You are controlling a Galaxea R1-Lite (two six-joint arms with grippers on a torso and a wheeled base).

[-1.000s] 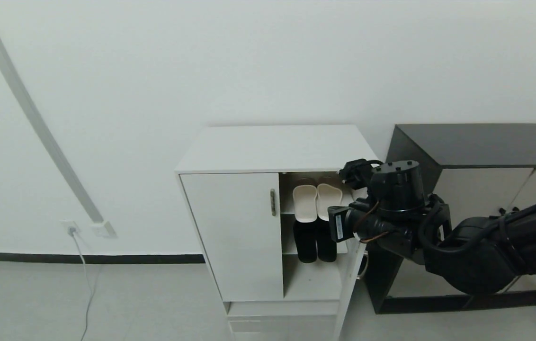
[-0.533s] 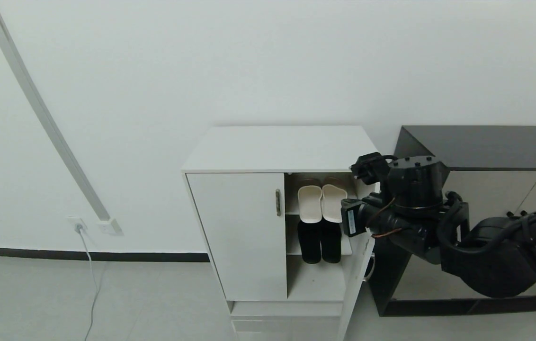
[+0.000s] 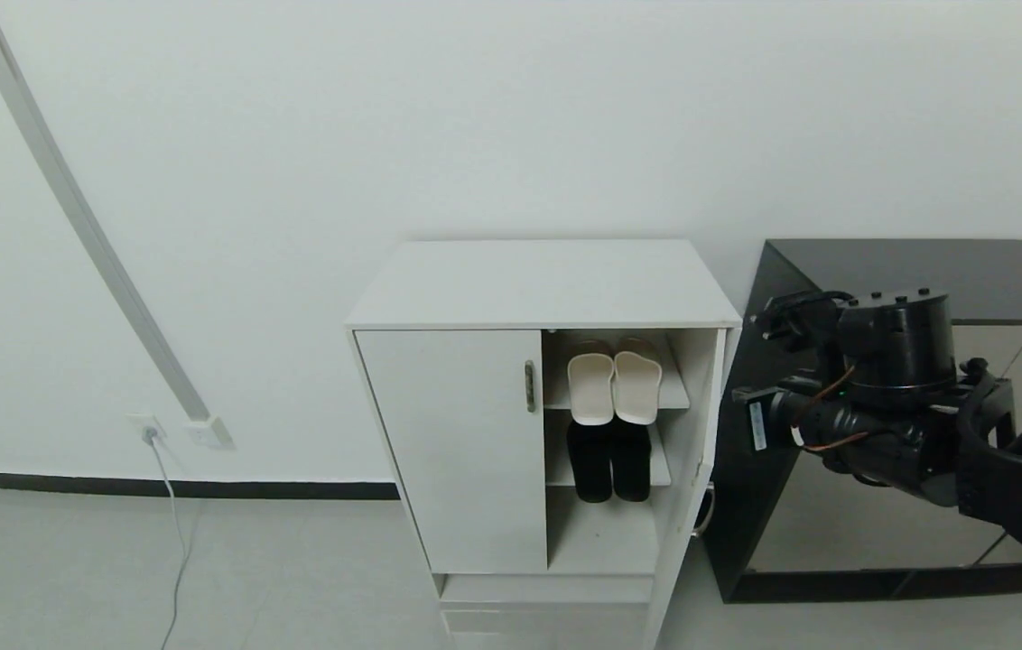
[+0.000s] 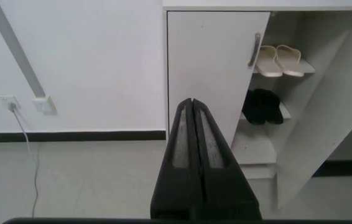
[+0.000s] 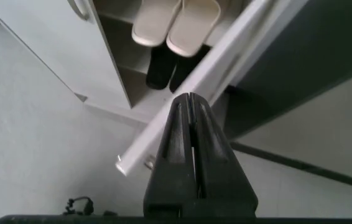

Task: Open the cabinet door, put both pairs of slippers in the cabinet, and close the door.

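My right fingers (image 5: 185,115) are clenched together with nothing between them. The open door (image 5: 216,74) passes just beyond their tips, with its edge toward me; I cannot tell if they touch it. Behind the door stands the cabinet (image 3: 547,280). The white slippers (image 3: 613,388) lie on the upper shelf (image 3: 675,397), and the black slippers (image 3: 608,460) are on the shelf under it. My left fingers (image 4: 184,127) are clenched too and empty, well apart from the cabinet. Its closed left door (image 4: 210,62) is ahead of them.
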